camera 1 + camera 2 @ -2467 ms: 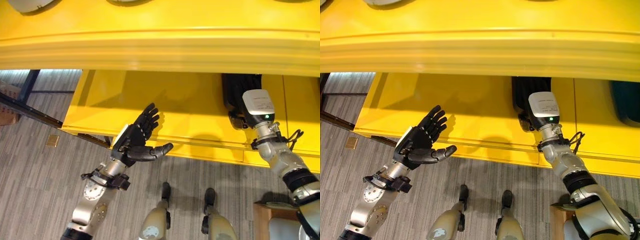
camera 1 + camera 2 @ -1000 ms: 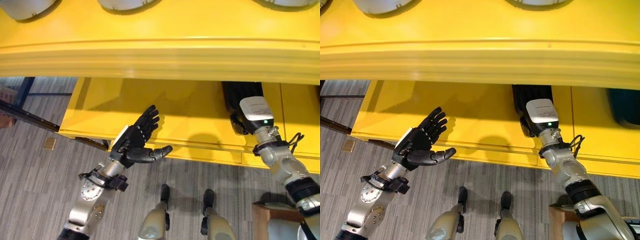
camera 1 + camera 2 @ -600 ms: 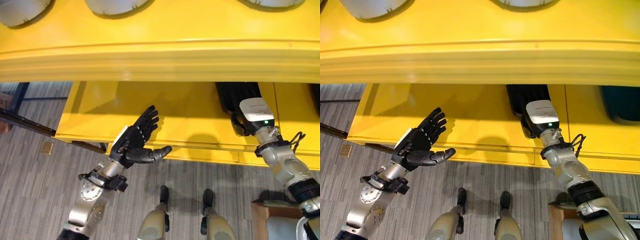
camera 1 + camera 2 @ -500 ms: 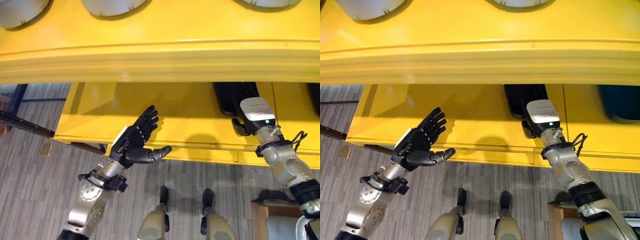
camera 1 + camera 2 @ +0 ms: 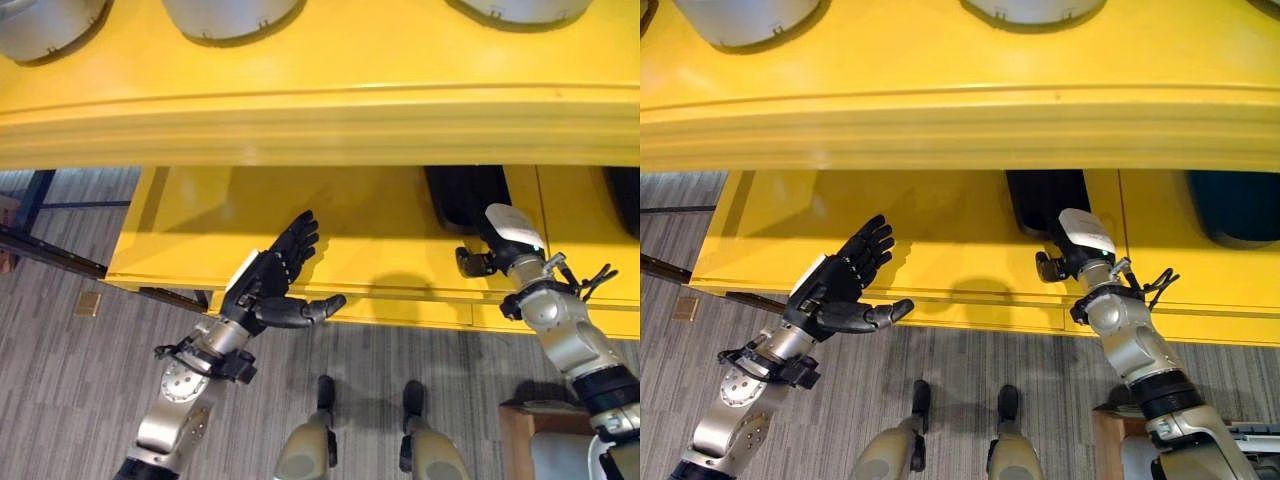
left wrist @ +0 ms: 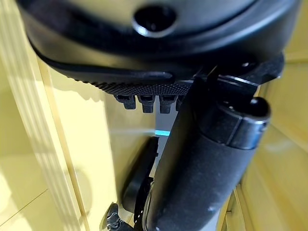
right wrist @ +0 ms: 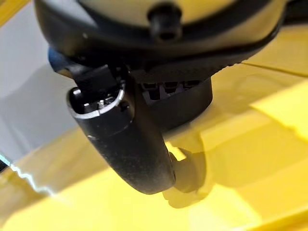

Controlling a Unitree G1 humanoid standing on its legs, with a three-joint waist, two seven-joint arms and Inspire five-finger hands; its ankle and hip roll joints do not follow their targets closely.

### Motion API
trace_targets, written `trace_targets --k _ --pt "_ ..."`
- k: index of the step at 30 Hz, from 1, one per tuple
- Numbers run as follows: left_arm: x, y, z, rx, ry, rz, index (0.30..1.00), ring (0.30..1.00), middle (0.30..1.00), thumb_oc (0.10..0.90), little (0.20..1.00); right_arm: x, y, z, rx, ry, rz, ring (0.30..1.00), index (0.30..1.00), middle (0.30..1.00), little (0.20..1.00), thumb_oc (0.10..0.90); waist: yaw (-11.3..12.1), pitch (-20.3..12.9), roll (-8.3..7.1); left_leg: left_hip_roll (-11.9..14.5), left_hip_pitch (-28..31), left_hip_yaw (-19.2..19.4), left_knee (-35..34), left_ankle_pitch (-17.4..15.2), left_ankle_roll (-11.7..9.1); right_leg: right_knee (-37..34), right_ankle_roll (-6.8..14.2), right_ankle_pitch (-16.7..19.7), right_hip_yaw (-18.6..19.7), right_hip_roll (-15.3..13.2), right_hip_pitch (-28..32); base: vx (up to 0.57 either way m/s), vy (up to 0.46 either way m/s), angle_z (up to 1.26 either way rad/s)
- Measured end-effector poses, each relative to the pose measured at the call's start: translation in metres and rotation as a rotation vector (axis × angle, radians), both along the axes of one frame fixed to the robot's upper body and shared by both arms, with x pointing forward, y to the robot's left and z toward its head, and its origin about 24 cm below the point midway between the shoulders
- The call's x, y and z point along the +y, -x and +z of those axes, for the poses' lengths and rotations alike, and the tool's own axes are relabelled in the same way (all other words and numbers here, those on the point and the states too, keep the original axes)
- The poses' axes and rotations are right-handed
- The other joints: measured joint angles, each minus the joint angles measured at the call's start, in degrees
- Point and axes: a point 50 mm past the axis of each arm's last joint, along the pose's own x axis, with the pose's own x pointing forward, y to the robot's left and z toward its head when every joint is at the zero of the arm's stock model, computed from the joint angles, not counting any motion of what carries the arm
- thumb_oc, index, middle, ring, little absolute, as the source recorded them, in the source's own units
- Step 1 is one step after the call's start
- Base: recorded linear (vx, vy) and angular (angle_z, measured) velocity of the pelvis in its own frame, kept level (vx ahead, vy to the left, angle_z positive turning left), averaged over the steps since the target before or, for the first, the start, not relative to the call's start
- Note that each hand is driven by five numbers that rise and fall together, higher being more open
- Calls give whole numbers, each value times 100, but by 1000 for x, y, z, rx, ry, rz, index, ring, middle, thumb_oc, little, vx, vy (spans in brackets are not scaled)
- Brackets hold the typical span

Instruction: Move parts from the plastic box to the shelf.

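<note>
Right robot hand (image 5: 1065,250), centre right, has tilted back from the black part (image 5: 1045,198) on the yellow shelf (image 5: 940,250); fingers unclear. Part looks placed. Left robot hand (image 5: 268,285) stays open, empty.

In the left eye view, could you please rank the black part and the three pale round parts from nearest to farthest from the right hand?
From the right hand:
1. Black part, on the lower shelf, right beside the hand.
2. Right pale round part, on the top shelf, above the hand.
3. Middle pale round part, top shelf, centre-left.
4. Left pale round part, top shelf, far left.
</note>
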Motion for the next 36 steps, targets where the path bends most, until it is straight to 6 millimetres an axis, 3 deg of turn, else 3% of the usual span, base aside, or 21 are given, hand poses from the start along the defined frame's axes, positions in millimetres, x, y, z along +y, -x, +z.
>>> trace_targets --k 22,29,36 --pt "-1 0 0 0 4 -2 1000 1000 1000 900 1000 10 -1 -4 48 -123 45 1000 1000 1000 1000 900 -28 -20 -74 6 83 -6 0 -2 -5 4 -8 6 7 5 79 0 0 0" --pt "-6 0 -2 3 38 -3 1000 1000 1000 900 1000 28 12 -12 48 -157 115 1000 1000 1000 1000 900 -37 -20 -74 3 92 -12 0 -3 -3 6 -8 6 5 6 92 4 1 0" --pt "-4 2 -5 19 42 22 1000 1000 1000 900 1000 26 14 -3 -175 -56 39 1000 1000 1000 1000 900 -42 -22 -69 -7 81 8 -1 -53 50 7 -8 5 29 -11 66 10 38 -2"
